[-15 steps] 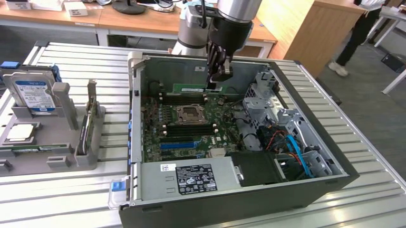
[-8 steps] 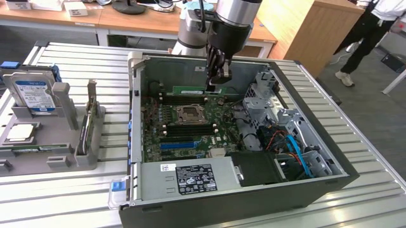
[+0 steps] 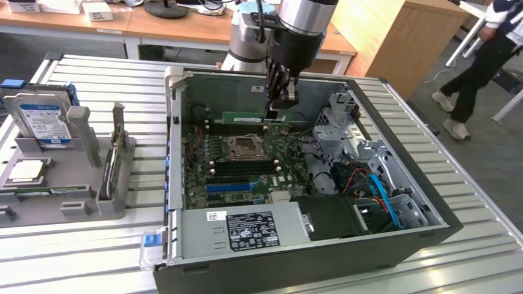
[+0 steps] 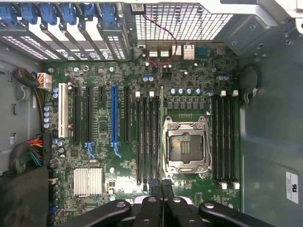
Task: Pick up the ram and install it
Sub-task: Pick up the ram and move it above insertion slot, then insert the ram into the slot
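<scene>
The ram (image 3: 245,115) is a thin green stick held level inside the open computer case (image 3: 176,147), a little above the motherboard (image 3: 282,156). My gripper (image 3: 278,108) is shut on its end nearer the exterior view's right. In the wrist view the ram (image 4: 162,132) appears edge-on as a thin line running out from my gripper (image 4: 161,183). It hangs over the gap between the black memory slots (image 4: 147,137) and the empty CPU socket (image 4: 185,144). Whether it touches a slot I cannot tell.
A grey rack (image 3: 78,184) on the exterior view's left holds a blue-labelled hard drive (image 3: 41,122) and an upright card (image 3: 110,162). The power supply (image 3: 245,229) and drive cage with cables (image 3: 368,177) crowd the case. A person (image 3: 490,55) stands at the far right.
</scene>
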`<state>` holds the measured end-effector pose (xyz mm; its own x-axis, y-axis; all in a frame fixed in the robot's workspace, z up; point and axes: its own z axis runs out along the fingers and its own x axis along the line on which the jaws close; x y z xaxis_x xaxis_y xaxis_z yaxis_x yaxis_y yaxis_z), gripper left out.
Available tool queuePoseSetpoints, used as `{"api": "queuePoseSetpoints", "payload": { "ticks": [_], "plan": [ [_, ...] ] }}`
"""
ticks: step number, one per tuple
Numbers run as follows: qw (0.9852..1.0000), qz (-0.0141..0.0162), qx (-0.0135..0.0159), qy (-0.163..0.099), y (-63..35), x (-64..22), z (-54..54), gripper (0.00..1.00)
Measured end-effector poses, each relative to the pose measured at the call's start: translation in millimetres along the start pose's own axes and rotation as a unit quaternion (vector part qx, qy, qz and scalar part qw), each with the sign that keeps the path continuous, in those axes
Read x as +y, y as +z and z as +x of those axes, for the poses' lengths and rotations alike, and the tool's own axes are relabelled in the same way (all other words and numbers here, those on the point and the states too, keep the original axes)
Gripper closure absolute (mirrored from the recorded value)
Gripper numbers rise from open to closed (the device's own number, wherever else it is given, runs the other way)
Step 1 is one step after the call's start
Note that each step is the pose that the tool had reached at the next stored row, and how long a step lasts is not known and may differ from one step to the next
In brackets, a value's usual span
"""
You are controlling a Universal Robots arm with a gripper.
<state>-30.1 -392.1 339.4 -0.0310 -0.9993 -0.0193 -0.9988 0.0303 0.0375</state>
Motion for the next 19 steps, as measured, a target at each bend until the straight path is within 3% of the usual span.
{"api": "queuePoseSetpoints", "payload": {
  "ticks": [19],
  "plan": [
    [1.0,0.0,-0.0001,0.0,2.3,-0.2,3.0,0.88]
  ]
}}
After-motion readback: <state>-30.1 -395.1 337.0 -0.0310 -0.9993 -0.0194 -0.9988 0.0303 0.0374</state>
